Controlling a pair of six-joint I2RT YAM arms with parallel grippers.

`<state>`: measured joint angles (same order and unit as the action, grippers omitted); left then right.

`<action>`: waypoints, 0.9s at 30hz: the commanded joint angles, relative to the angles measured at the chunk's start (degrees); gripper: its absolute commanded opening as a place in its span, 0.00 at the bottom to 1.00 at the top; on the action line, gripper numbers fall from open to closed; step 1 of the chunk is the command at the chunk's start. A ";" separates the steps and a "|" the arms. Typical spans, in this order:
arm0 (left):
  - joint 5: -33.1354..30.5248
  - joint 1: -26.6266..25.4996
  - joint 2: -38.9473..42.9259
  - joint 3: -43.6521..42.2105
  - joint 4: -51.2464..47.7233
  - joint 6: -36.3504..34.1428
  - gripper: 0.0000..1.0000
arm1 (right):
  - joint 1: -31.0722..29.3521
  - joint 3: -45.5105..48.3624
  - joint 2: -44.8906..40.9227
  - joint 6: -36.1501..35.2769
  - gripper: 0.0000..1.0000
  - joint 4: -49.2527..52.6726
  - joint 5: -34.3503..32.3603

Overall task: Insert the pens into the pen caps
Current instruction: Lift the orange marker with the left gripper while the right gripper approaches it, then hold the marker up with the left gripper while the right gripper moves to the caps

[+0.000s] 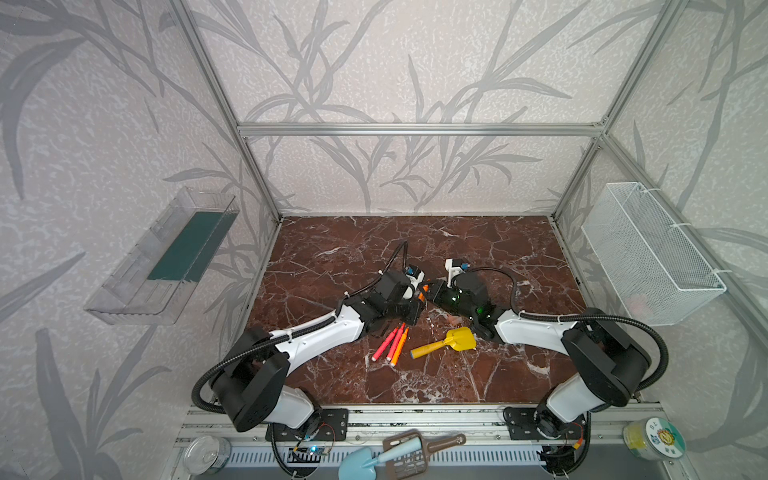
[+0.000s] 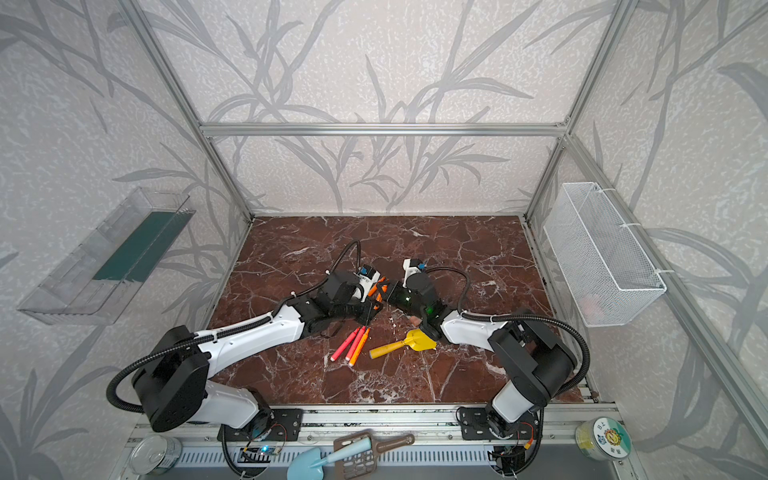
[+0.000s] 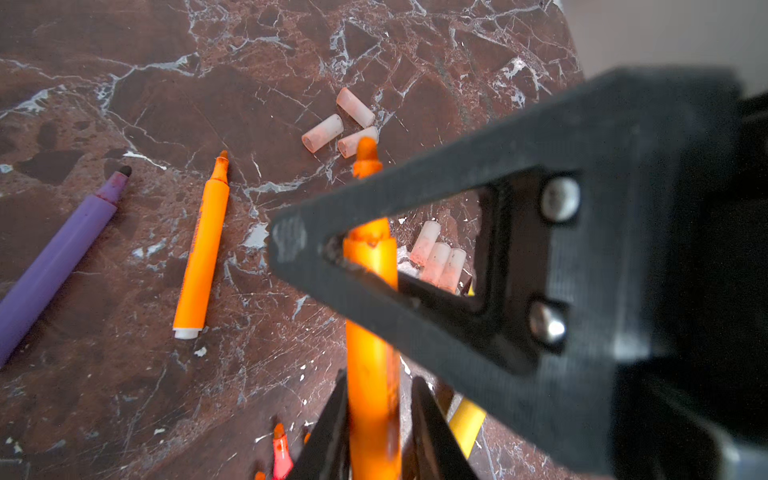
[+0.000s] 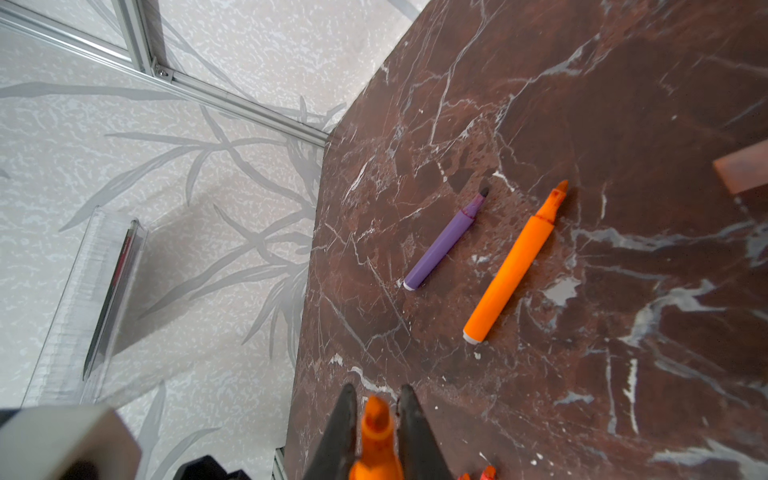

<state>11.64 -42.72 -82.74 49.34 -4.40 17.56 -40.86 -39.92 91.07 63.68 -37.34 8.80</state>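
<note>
Above the middle of the brown worktop (image 1: 457,257) the two arms meet. The right end effector (image 4: 377,392) is clamped on the tip end of an orange pen (image 3: 370,357) held off the surface, while the left end effector (image 3: 379,380) straddles that pen's barrel with a sliver of gap at one finger, so whether it grips I cannot tell. Toward the front lie a yellow toy shovel (image 1: 446,343) and, near it, three pens (image 1: 390,345) side by side; a second orange pen (image 3: 202,253) and a purple pen (image 3: 54,257) lie uncapped near six pale pen caps (image 3: 323,133) in two clusters of three.
</note>
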 commanded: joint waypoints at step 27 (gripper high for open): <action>-9.01 -0.14 4.79 -3.42 4.16 0.42 0.00 | -4.58 5.91 -4.64 2.36 0.65 -6.89 -6.85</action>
<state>8.43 -42.74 -81.36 46.92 -1.98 17.76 -44.99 -34.96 90.06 67.85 -46.11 3.84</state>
